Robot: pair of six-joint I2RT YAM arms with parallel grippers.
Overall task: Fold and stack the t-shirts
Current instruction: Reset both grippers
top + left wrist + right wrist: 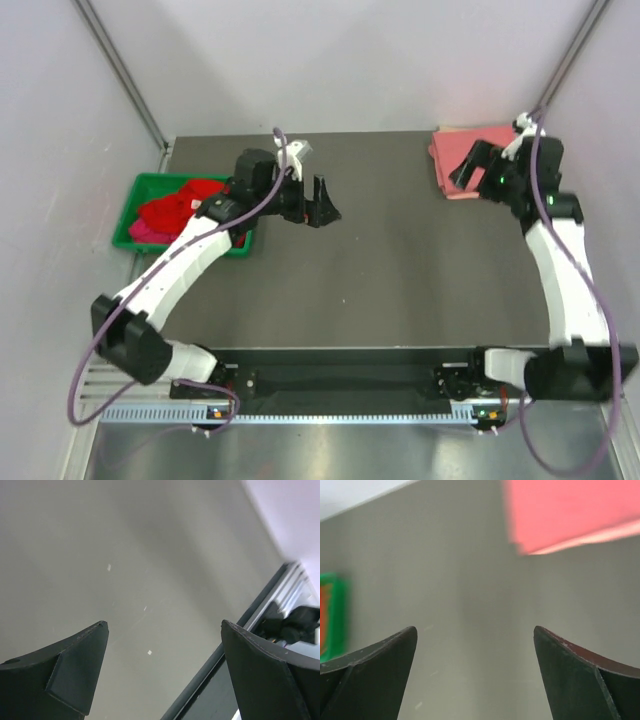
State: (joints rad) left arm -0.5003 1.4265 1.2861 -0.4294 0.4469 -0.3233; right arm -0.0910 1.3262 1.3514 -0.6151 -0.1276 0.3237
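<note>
A folded salmon pink t-shirt [455, 152] lies flat at the table's back right corner; the right wrist view shows it as a pink patch [570, 510]. My right gripper [470, 166] hovers over its left part, open, nothing between the fingers [580, 670]. Crumpled red [180, 203] and magenta [140, 230] t-shirts fill the green bin [130, 205] at the left. My left gripper [322, 208] hangs open and empty over bare table right of the bin; its fingers [75, 670] frame only the table top.
The dark table [390, 270] stretches between the two arms. Grey walls close the back and sides. The table's near metal rail [260, 615] shows in the left wrist view. The green bin's wall [337, 615] appears blurred at the left of the right wrist view.
</note>
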